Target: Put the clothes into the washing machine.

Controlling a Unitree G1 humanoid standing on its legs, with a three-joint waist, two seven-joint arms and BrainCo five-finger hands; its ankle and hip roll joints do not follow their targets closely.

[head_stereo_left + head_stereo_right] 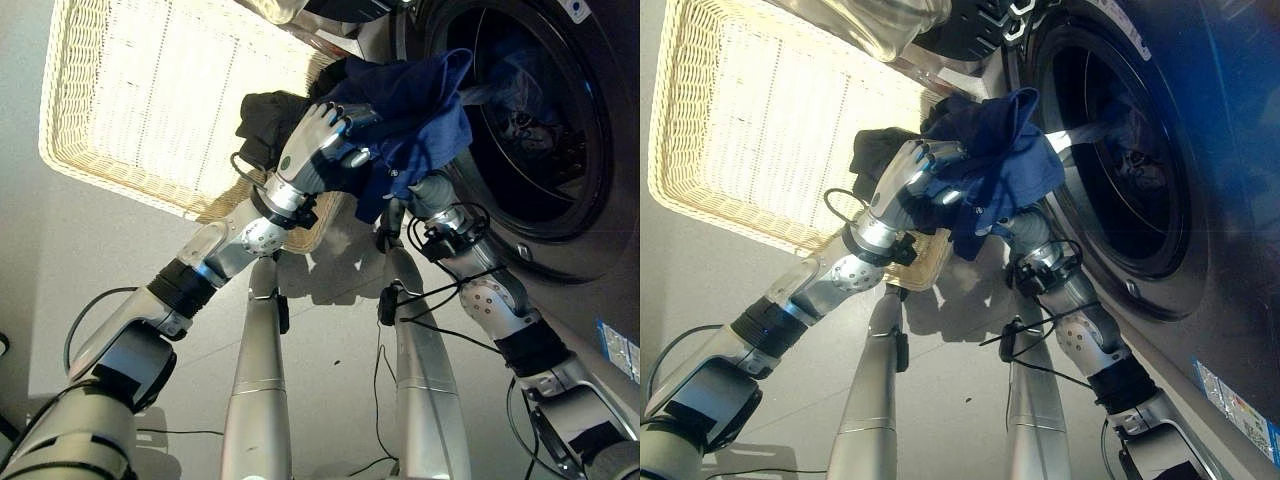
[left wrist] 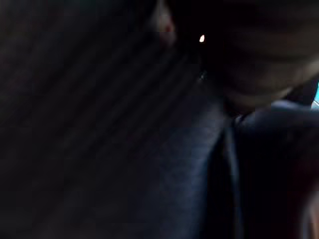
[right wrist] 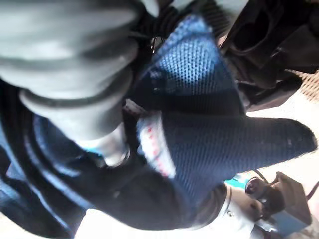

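Grey floor (image 1: 60, 250) beneath wicker basket (image 1: 120, 110), navy garment (image 1: 410, 110) clamped by left hand (image 1: 315, 135) fingers beside washing machine (image 1: 540, 130) opening, right hand (image 1: 395, 205) covered by cloth, finger state untellable.

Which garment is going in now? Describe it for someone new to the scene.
Find the round dark washing machine door opening. Just beside it, over the near corner of the pale woven wicker basket, both hands lift a navy blue mesh-knit garment. The crumpled black garment behind the left hand is darker and lies in the basket.
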